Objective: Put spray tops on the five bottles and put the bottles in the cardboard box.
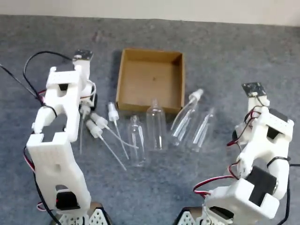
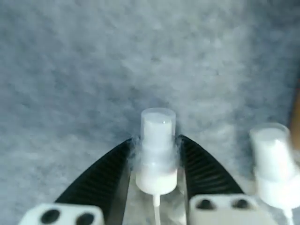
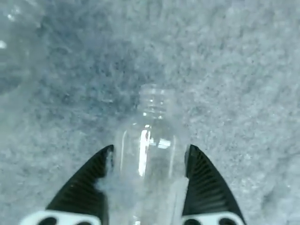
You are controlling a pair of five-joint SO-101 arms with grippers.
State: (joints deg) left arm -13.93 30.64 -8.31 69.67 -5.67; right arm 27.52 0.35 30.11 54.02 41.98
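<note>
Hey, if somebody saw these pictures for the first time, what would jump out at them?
The left gripper pinches a white spray top, and the right gripper is empty over a clear bottle. Farther back in the middle sits an empty cardboard box, with loose bottles lying in front of it.

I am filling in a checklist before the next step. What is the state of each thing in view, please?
Cardboard box: open, empty.
Capped bottle: lying, top fitted.
Three other table bottles: lying, uncapped.
Loose spray tops: lying, unattached.
Left gripper: shut on a spray top.
Right gripper: empty, over an uncapped bottle.
</note>
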